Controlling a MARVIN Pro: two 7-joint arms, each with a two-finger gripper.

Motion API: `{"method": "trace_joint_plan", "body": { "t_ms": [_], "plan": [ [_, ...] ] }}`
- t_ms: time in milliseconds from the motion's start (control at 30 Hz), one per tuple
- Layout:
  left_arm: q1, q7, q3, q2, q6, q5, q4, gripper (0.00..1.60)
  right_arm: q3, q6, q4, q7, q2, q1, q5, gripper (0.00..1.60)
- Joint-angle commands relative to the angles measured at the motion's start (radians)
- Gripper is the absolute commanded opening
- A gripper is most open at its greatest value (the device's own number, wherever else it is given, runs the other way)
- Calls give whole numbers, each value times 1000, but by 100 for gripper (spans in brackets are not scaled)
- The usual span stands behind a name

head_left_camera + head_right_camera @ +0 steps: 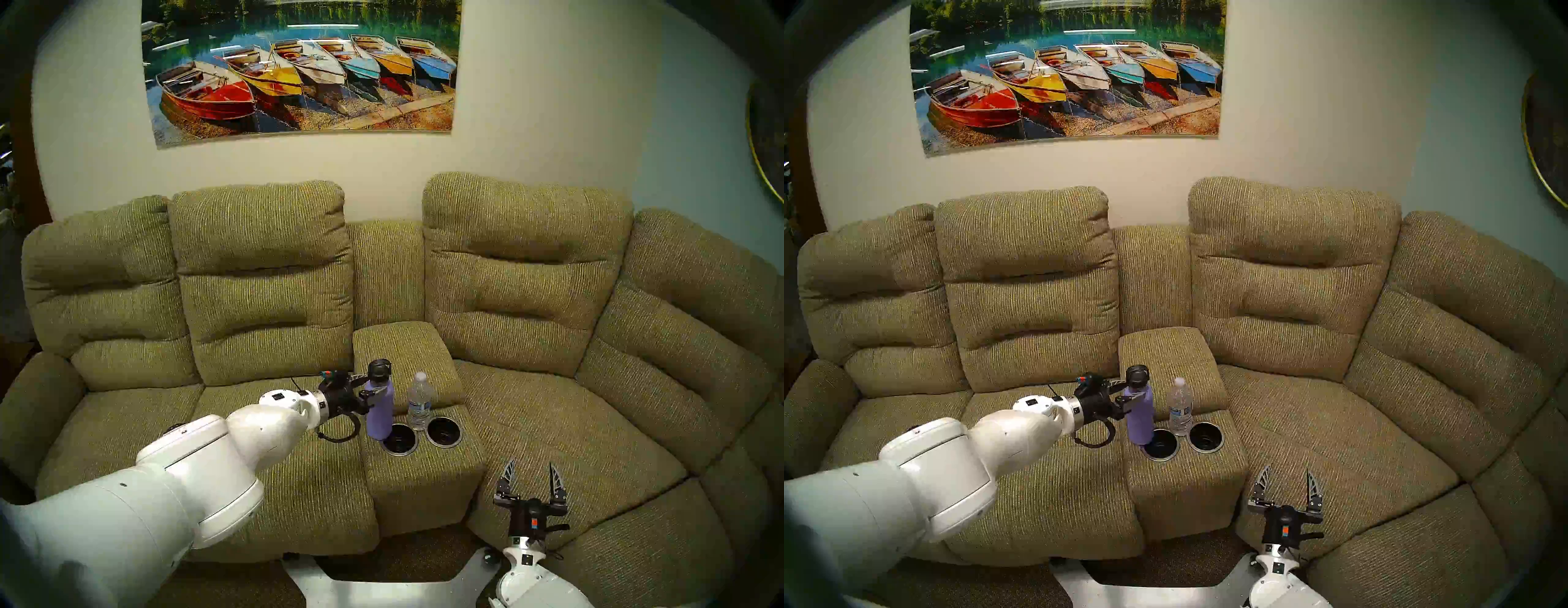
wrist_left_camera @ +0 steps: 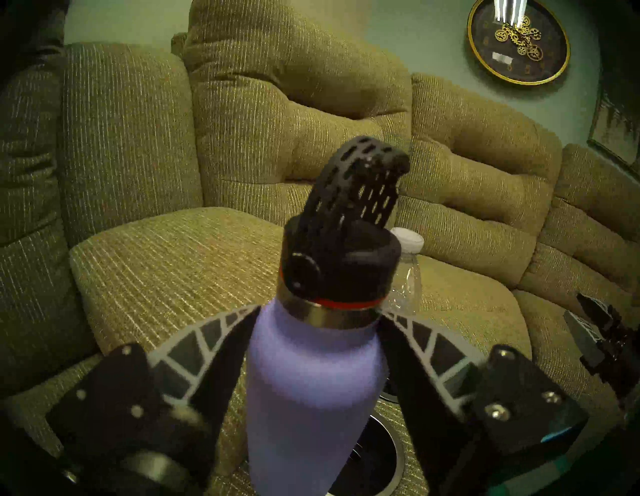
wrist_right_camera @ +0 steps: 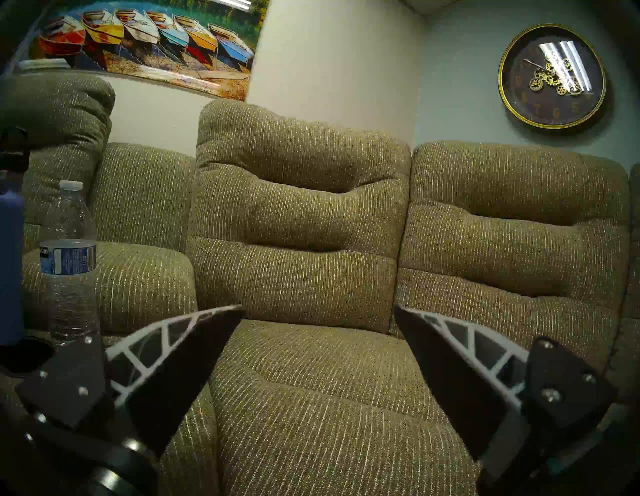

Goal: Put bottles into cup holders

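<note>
Two cup holders point(image 1: 420, 435) sit empty; left gripper point(image 1: 373, 392) fingers clench the lavender flask point(image 1: 379, 409) beside the water bottle point(image 1: 419, 401), right gripper point(image 1: 531, 475) fingers spread wide, holding nothing

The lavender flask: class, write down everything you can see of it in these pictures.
The lavender flask has a matte purple body that looks like metal, a silver neck ring, a thin red band and a black cap with a perforated loop handle. It stands about upright at the left edge of the left cup holder, not seated in it. The left gripper clamps its upper body from both sides. The water bottle stands just beside it.
</note>
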State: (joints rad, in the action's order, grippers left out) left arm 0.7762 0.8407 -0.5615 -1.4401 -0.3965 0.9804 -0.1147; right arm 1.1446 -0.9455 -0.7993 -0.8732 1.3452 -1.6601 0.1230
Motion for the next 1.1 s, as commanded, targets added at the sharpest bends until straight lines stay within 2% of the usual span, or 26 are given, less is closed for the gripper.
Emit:
{"method": "trace_joint_plan", "body": {
  "t_ms": [0, 433, 733, 1067],
  "plan": [
    [7, 15, -4, 9, -28, 3, -10, 1, 1, -2, -5, -2, 3, 3, -1, 160],
    [54, 80, -42, 7, -129, 31, -48, 0, -1, -3, -5, -3, 2, 3, -4, 160],
    [52, 92, -77, -18, -150, 57, -64, 0, -3, -3, -5, -3, 2, 4, -5, 160],
    [74, 109, -89, -36, -171, 60, -63, 0, -4, -3, -4, -3, 2, 4, -7, 160]
  ]
}}
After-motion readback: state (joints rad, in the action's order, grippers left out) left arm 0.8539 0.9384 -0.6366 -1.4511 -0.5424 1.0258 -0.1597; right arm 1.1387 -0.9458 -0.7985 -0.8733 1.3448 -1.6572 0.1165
